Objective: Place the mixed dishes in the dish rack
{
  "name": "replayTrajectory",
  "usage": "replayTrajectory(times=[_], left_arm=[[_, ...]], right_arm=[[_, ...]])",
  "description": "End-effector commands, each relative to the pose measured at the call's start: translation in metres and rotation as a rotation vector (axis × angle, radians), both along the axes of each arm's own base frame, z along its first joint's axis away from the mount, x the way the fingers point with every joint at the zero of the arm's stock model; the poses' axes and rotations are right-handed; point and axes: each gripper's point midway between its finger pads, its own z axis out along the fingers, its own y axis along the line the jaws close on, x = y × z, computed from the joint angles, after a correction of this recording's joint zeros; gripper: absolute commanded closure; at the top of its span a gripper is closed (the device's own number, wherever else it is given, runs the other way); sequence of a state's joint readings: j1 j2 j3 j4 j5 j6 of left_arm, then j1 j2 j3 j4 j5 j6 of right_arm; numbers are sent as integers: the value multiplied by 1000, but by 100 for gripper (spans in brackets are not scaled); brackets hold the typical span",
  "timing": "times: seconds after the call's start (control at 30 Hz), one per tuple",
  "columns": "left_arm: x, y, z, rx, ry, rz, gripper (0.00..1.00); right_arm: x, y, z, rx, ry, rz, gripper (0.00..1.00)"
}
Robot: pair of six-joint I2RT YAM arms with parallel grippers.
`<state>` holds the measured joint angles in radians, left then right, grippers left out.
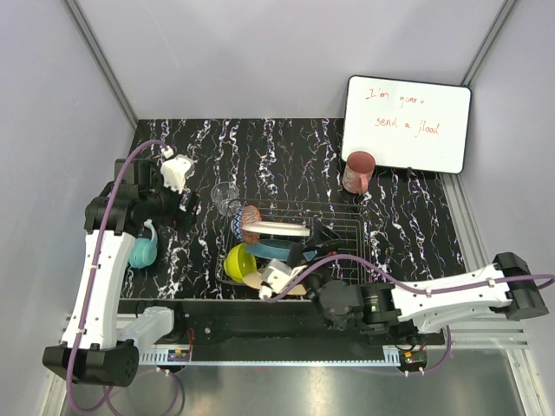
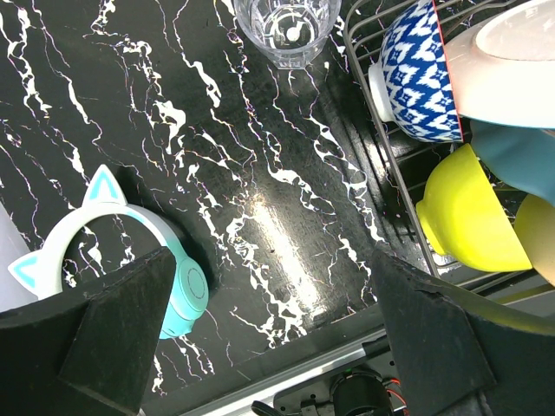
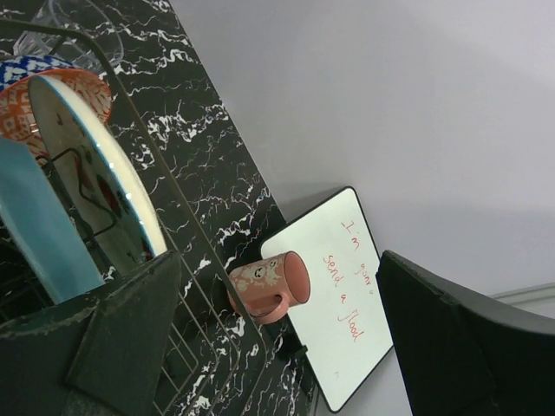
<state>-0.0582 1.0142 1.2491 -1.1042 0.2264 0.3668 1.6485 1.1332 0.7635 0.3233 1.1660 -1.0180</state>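
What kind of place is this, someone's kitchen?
Probably a lab test booth, not a kitchen: plain grey walls box in a black marbled table, a left arm and right arm are bolted at its near edge, and a handwritten whiteboard stands at the back.

Red handwriting runs across the white rectangular board with a dark frame [image 1: 406, 123], which stands propped at the far right corner of the black white-veined counter [image 1: 286, 147]. Its top line opens with "I'm", then a word that looks like "gonna", though the last letters are too faint to be sure. The second line reads "send a flood". The right wrist view shows the same two lines, turned sideways.
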Motion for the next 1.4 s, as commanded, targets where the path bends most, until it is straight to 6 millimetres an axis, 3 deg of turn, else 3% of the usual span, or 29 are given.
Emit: replayTrajectory(times=[0.0, 0.13, 0.17, 0.3, 0.37, 0.4, 0.5, 0.57, 0.6, 0.67, 0.7, 0.73, 0.77, 0.8, 0.83, 0.87, 0.9, 0.93, 0.97, 1.0, 1.03, 1.1, 1.17, 1.23, 1.37], left_arm=[[10, 1, 13, 5, -62, 4, 1], [10, 0, 14, 1, -64, -4, 1], [10, -1, 14, 0, -61, -5, 1], [11, 1, 15, 8, -64, -7, 1], [12, 0, 14, 8, -61, -7, 1], [13, 1, 13, 9, -58, -3, 1], [18, -1, 15, -3, -52, 4, 1], [20, -3, 18, -17, -55, 3, 1], [21, -4, 17, -25, -48, 3, 1], [23, -5, 20, -29, -53, 1, 1], [23, -5, 20, -30, -51, 2, 1], [24, -6, 20, -31, -51, 1, 1], [24, -6, 21, -31, -56, 2, 1], [24, -5, 22, -27, -61, 1, 1], [23, -5, 22, -27, -62, 1, 1], [23, -4, 22, -22, -66, 0, 1], [23, -3, 22, -17, -67, 0, 1], [23, -3, 22, -13, -68, 0, 1], [24, -1, 21, -4, -67, 8, 1], [25, 0, 20, -3, -65, 11, 1], [25, 0, 18, -4, -61, 17, 1], [26, -2, 17, -15, -52, 19, 1], [26, -3, 18, -26, -52, 20, 1], [28, -2, 20, -29, -59, 24, 1], [30, -1, 19, -28, -64, 19, 1]], right_arm=[[6, -40, 40, 189, 34, -97, 0], [9, -73, 52, 281, 73, -158, 0], [6, -77, 41, 265, 102, -157, 0], [9, -96, 34, 240, 108, -218, 0], [23, -109, 37, 314, 117, -309, 0], [46, -135, 42, 387, 107, -451, 0], [74, -163, 51, 605, 122, -570, 0], [83, -162, 57, 721, 148, -558, 0], [94, -167, 72, 788, 151, -558, 0], [120, -157, 49, 800, 319, -573, 0], [131, -160, 72, 902, 373, -576, 0], [162, -193, 39, 921, 451, -767, 0], [174, -181, 41, 957, 558, -702, 0], [193, -181, 19, 926, 615, -761, 0], [203, -187, 14, 950, 626, -805, 0], [212, -189, 20, 984, 600, -832, 0], [223, -185, 9, 992, 629, -852, 0], [234, -193, 8, 1077, 663, -861, 0], [239, -170, 11, 1160, 818, -728, 0], [249, -166, 2, 1213, 901, -704, 0], [260, -172, -2, 1294, 927, -709, 6], [280, -196, -24, 1320, 935, -799, 33], [290, -213, -33, 1282, 875, -890, 46], [292, -220, -56, 1209, 900, -983, 38], [296, -226, -78, 1131, 928, -1047, 34]])
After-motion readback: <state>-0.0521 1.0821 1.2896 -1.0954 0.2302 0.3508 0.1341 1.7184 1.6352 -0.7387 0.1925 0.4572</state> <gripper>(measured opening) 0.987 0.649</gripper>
